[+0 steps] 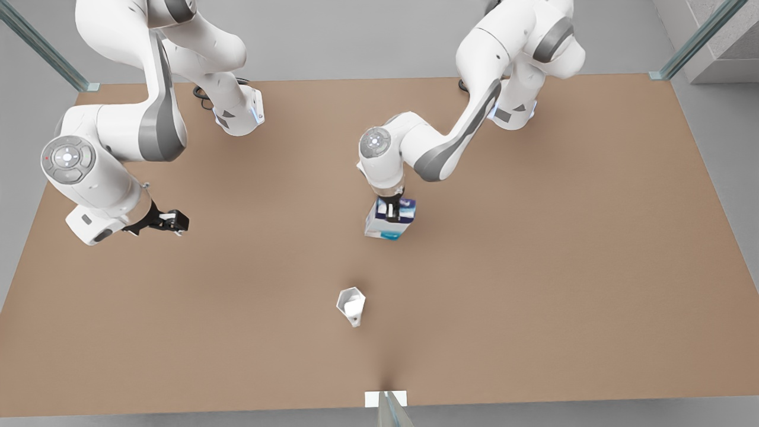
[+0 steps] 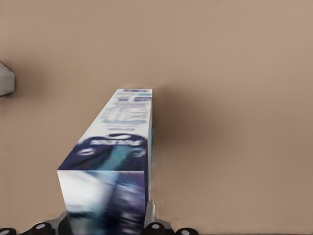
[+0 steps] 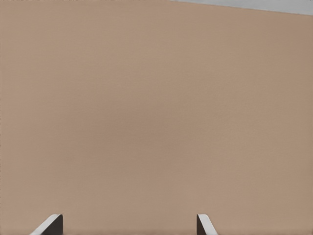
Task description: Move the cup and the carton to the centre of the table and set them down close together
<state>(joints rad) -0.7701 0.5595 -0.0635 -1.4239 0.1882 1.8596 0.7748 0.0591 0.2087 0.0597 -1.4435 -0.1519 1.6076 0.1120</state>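
Note:
The white and blue carton point(image 1: 390, 220) stands near the middle of the brown table point(image 1: 563, 267). My left gripper point(image 1: 391, 207) comes down on it from above and is shut on its dark top; in the left wrist view the carton point(image 2: 117, 161) runs away from the camera between the fingers point(image 2: 149, 211). I cannot tell whether its base touches the table. The pale faceted cup point(image 1: 351, 305) stands alone a short way nearer the front edge, its rim tilted. My right gripper point(image 1: 171, 222) hovers open at the front view's left, its fingertips point(image 3: 50, 225) over bare table.
A small white tab point(image 1: 385, 398) sits at the table's front edge, below the cup. Glass posts point(image 1: 699, 38) stand at the far corners. A pale grey shape point(image 2: 5, 78) shows at the edge of the left wrist view.

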